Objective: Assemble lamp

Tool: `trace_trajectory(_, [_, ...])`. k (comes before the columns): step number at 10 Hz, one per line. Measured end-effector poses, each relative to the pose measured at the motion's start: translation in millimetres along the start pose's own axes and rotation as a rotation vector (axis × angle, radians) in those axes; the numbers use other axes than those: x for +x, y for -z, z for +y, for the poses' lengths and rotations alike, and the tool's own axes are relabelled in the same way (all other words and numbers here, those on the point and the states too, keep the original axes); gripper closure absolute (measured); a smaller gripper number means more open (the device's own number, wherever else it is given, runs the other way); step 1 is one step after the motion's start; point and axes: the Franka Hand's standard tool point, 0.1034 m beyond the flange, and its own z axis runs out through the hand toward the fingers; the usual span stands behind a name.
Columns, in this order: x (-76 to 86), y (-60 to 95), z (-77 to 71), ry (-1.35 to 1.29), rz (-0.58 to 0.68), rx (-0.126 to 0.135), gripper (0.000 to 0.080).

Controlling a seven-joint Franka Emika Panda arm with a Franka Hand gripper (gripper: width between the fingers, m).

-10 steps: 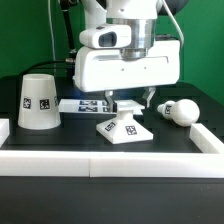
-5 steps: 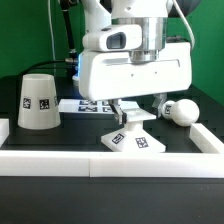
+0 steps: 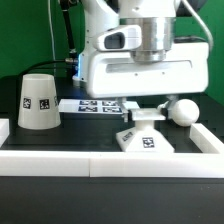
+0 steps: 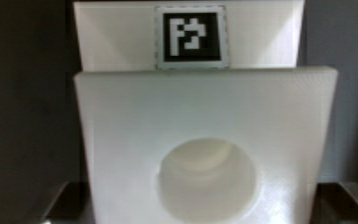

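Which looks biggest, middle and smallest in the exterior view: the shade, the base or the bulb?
1. shade, clearly largest.
2. base, though it is nearest the camera and partly covered.
3. bulb, smallest; it is clearly smaller than the base.

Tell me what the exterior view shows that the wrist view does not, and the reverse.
Only the exterior view shows the lamp shade, standing wide end down, the bulb, the marker board, the white wall along the table edge, and the gripper from outside. Only the wrist view shows the round hollow in the top of the lamp base. Both show the lamp base with a square tag on it.
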Motion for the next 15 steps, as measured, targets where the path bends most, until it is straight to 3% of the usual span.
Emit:
trace_trajectory(3, [21.6, -2.4, -37.0, -0.059, 0.018, 0.009, 0.0264])
trace_trajectory(4, [25.6, -3.3, -42.3, -0.048, 0.023, 0.008, 0.0264])
trace_trajectory(10, [52.0, -4.7, -42.2, -0.017, 0.091, 0.0, 0.0264])
trace_trajectory(13, [53.4, -5.1, -42.1, -0.021, 0.093, 0.002, 0.0262])
trace_trajectory(14, [53.3, -5.2, -42.2, -0.021, 0.092, 0.002, 0.0141])
trace_trajectory(15, [53.3, -5.2, -42.2, -0.021, 0.092, 0.002, 0.0108])
